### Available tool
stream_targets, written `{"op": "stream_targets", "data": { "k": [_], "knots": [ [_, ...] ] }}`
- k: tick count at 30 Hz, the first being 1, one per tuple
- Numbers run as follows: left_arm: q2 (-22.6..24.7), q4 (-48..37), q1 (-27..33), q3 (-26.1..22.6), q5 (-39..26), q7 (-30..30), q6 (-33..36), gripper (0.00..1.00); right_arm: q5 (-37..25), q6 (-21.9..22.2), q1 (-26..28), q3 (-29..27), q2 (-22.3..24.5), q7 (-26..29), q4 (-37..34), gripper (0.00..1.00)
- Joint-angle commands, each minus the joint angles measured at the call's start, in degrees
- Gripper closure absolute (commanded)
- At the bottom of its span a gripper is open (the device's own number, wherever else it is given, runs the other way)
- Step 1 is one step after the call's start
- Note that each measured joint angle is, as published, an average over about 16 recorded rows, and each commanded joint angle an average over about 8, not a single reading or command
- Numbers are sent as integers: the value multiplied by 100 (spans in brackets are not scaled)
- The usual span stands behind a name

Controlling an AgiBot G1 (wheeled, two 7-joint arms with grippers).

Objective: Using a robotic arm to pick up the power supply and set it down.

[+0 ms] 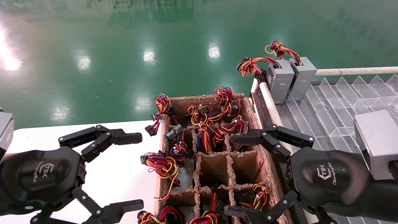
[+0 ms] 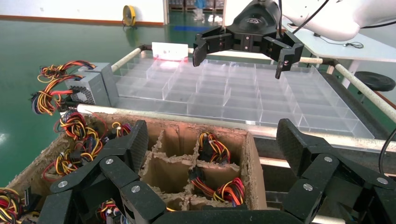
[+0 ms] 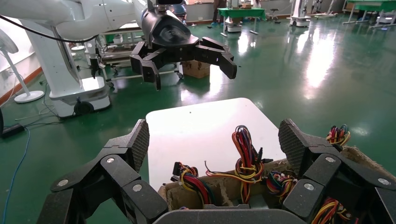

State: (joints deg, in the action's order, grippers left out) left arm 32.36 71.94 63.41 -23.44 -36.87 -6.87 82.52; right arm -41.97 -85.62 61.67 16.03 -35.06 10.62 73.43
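Power supply sits low in a cell along the left side of the cardboard crate. Only a patch of its grey casing shows beneath its dark-red wire bundle, which spills over the crate's left wall. It is probably a rigid metal box with some weight, and its smooth sides could slip in a light pinch. The wires are limp and tangled, likely to snag on the ragged dividers or on neighbouring bundles. The best hold looks to be across two opposite flat faces of the casing, with the fingers pushed down past the wires, never on the bundle itself. How much of the box is reachable inside the cell cannot be told. The left tool hangs over the white tabletop just beside the crate, fingers spread wide and holding nothing. The right tool hovers over the crate's right edge, likewise spread and empty. Two similar grey boxes stand at the far corner of the clear divided tray.
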Motion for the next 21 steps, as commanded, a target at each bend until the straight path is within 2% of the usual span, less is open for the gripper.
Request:
{"op": "stream_targets", "data": {
  "k": [1,13,14,15,21],
  "knots": [
    [0,0,0,0,0,0,0,0,0,0,0,0,0,0,0,0],
    [0,0,0,0,0,0,0,0,0,0,0,0,0,0,0,0],
    [0,0,0,0,0,0,0,2,0,0,0,0,0,0,0,0],
    [0,0,0,0,0,0,0,12,0,0,0,0,0,0,0,0],
    [0,0,0,0,0,0,0,87,0,0,0,0,0,0,0,0]
  ]
}}
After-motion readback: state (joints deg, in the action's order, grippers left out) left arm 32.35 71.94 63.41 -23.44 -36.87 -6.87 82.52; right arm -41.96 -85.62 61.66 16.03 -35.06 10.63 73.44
